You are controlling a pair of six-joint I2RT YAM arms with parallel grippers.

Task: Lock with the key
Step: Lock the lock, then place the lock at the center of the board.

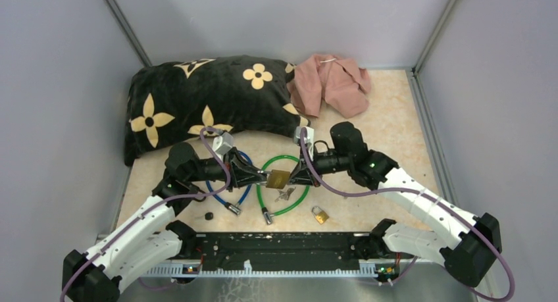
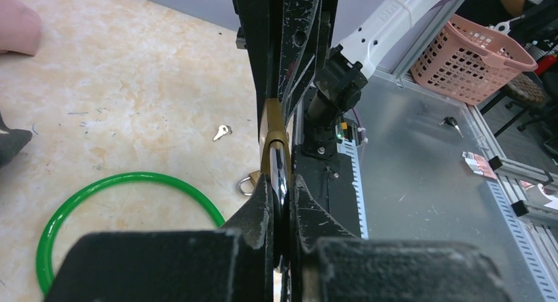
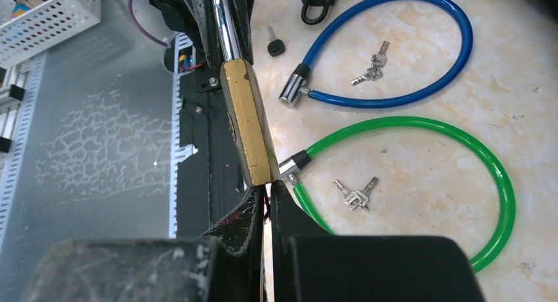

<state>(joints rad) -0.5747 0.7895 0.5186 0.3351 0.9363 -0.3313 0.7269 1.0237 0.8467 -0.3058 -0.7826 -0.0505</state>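
Lying sideways, long way from left to right, the brass padlock has its shiny loop pinched tight in the left gripper and its bottom end right at the right gripper, which is squeezed shut, though I cannot see a key there.

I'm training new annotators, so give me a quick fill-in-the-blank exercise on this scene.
The left gripper holds the padlock by its ____.
The cable on the table under that padlock is ____.
The cloth beside the pillow is ____.
Missing words: shackle; green; pink.
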